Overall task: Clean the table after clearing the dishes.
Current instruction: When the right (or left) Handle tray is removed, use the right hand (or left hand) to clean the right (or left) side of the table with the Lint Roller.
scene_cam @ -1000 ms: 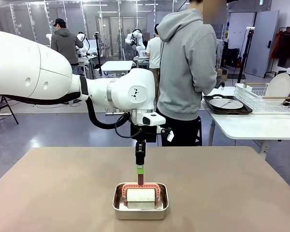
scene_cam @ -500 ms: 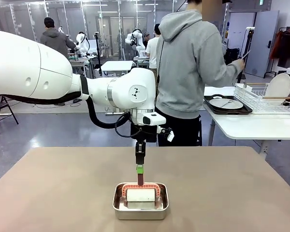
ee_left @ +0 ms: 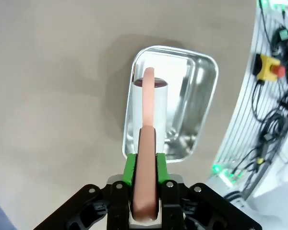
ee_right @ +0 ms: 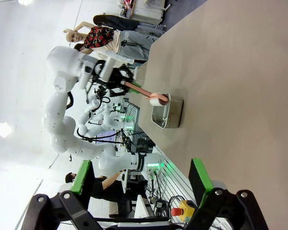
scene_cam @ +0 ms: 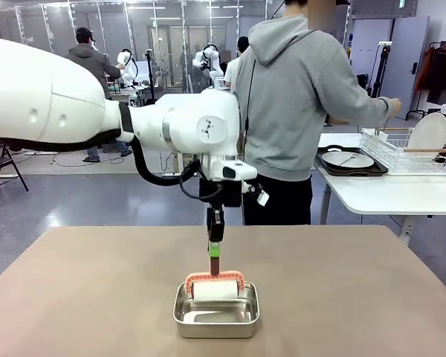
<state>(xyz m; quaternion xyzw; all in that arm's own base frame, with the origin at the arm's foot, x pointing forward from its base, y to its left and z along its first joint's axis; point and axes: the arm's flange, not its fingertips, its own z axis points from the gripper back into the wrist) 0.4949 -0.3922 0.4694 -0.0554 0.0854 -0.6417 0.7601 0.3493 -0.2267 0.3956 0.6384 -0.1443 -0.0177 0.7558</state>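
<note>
The left gripper point(scene_cam: 215, 251) hangs over the near middle of the large tan-brown matte desk point(scene_cam: 89, 297), its green-padded fingers point(ee_left: 129, 168) pinching the upright handle of a salmon-pink-framed white roller point(scene_cam: 215, 290). The roller hangs over a shiny rectangular silver metal pan point(scene_cam: 184, 318) standing on the desk, with the white roll about level with the pan's rim and clear of its floor. In the right wrist view the right gripper point(ee_right: 140, 168) has its fingers point(ee_right: 198, 176) spread wide with nothing between them, well apart from the pan. At the far side a person in a grey hooded top point(scene_cam: 297, 97) reaches toward a white wire rack point(scene_cam: 401, 152) on a white side desk point(scene_cam: 386, 195). A round white plate point(scene_cam: 348, 159) lies there on a dark brown tray point(scene_cam: 328, 168), just beside the rack.
</note>
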